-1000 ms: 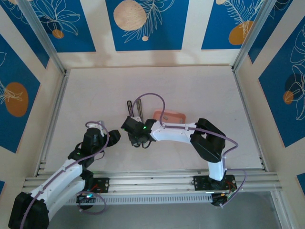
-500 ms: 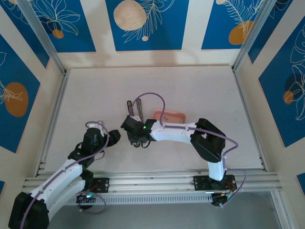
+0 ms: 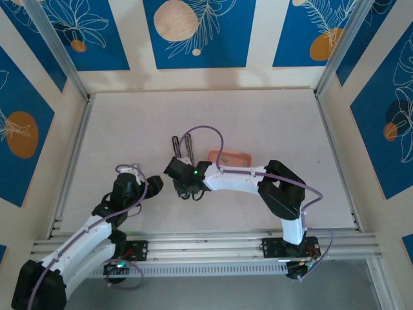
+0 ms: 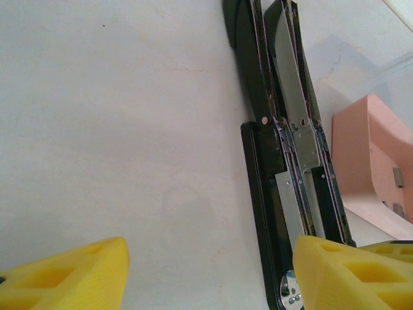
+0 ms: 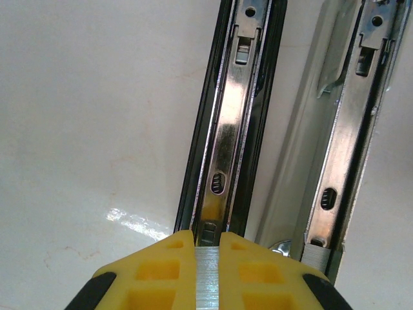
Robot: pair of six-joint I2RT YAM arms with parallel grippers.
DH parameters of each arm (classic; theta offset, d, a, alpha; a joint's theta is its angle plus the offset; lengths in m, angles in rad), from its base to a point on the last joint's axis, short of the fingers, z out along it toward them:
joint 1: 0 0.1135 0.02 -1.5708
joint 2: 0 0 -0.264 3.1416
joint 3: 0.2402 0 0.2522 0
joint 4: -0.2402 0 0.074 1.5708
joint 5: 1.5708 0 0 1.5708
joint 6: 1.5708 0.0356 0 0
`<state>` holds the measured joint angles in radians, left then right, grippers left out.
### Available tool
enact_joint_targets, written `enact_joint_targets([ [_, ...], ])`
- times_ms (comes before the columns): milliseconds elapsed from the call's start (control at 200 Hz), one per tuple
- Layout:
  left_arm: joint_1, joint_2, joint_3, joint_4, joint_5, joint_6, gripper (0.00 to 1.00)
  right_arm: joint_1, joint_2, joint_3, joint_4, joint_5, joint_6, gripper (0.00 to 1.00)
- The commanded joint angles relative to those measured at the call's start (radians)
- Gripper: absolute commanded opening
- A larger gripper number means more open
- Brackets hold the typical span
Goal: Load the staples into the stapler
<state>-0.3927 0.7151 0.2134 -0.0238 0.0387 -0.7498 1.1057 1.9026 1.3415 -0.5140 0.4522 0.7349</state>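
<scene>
Two staplers lie opened flat on the table, side by side. In the right wrist view the left one's metal channel (image 5: 227, 129) runs away from me, with the second stapler (image 5: 348, 123) to its right. My right gripper (image 5: 208, 274) is shut on a grey strip of staples (image 5: 208, 284), held upright just at the near end of that channel. My left gripper (image 4: 210, 278) hangs open left of the staplers (image 4: 290, 161), its right fingertip (image 4: 355, 271) over the staplers' near end. In the top view the right gripper (image 3: 187, 188) sits at the staplers' near end and the left gripper (image 3: 157, 184) is close beside it.
A shallow pink tray (image 3: 230, 158) stands just right of the staplers, and loose grey staples (image 4: 397, 177) lie in it. A lilac cable (image 3: 205, 129) loops above the staplers. Raised rails and patterned walls (image 3: 71, 161) border the table.
</scene>
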Motion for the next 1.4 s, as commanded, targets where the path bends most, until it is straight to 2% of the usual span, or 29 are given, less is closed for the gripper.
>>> enact_joint_targets([
  [0,0.012,-0.008,-0.016,0.0,-0.02,0.017,0.68,-0.002,0.014,0.032,-0.012,-0.012,0.003,0.11],
  [300,0.012,-0.007,-0.016,0.002,-0.019,0.018,0.68,0.007,-0.025,0.001,0.038,0.002,-0.009,0.12],
  [1396,0.015,-0.008,-0.018,0.003,-0.018,0.02,0.68,-0.007,0.029,0.049,-0.054,-0.003,0.019,0.11],
])
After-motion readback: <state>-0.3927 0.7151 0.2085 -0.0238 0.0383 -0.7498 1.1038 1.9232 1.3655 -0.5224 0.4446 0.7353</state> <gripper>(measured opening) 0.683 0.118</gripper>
